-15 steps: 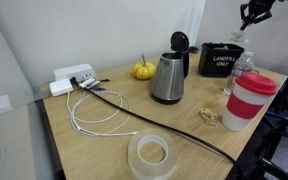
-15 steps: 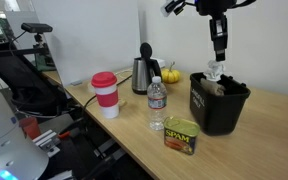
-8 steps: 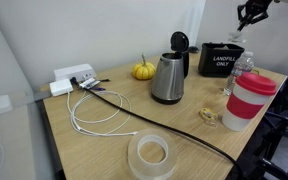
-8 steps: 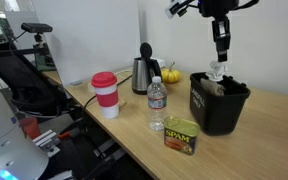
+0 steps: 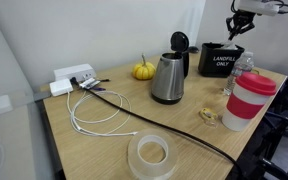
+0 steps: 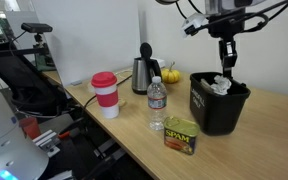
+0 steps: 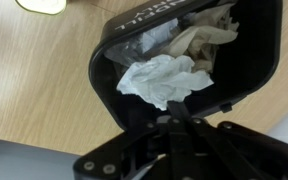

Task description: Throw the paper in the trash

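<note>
The black bin (image 6: pixel 216 112) with white lettering (image 5: pixel 224 61) stands at the table's far end. My gripper (image 6: pixel 227 68) hangs over its open top, also seen in an exterior view (image 5: pixel 234 31). In the wrist view the jaws (image 7: pixel 174 116) stand together, shut on the lower edge of the crumpled white paper (image 7: pixel 164 78). The paper hangs just inside the bin's rim (image 7: pixel 108 70), above other crumpled waste (image 7: pixel 206 40). In an exterior view the paper (image 6: pixel 219 85) shows at the bin's mouth.
A steel kettle (image 5: pixel 169 78), a small pumpkin (image 5: pixel 144 71), a red-and-white cup (image 5: pixel 249 100), a water bottle (image 6: pixel 156 105) and a Spam can (image 6: pixel 181 135) stand on the table. A tape roll (image 5: pixel 152 155), cables (image 5: pixel 94 110) and a small yellowish plastic item (image 5: pixel 209 117) lie nearer.
The gripper has turned at the wrist and shifted slightly sideways and down over the bin; the paper now sits lower, at the bin's mouth.
</note>
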You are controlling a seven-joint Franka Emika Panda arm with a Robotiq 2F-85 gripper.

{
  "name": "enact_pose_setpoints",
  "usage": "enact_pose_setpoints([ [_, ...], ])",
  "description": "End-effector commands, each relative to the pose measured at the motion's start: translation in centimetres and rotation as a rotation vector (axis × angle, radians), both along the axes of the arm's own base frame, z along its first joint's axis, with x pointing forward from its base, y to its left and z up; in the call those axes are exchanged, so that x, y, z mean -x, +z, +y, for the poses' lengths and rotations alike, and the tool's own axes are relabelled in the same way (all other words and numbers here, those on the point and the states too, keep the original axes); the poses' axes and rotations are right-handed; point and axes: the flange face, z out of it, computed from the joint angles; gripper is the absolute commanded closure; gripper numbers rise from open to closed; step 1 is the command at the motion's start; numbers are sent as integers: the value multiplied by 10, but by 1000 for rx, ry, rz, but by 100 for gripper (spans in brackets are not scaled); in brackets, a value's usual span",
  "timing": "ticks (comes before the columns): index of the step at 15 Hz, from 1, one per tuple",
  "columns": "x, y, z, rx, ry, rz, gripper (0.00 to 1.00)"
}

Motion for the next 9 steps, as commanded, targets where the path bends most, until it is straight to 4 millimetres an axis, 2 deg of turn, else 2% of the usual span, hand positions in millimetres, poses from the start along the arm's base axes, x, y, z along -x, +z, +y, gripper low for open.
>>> enact_pose_setpoints([
  [1, -13, -16, -5, -1, 5, 37, 100],
  [4, -17, -26, -6, -4, 10, 73, 100],
  [9, -18, -27, -8, -19, 17, 122, 100],
])
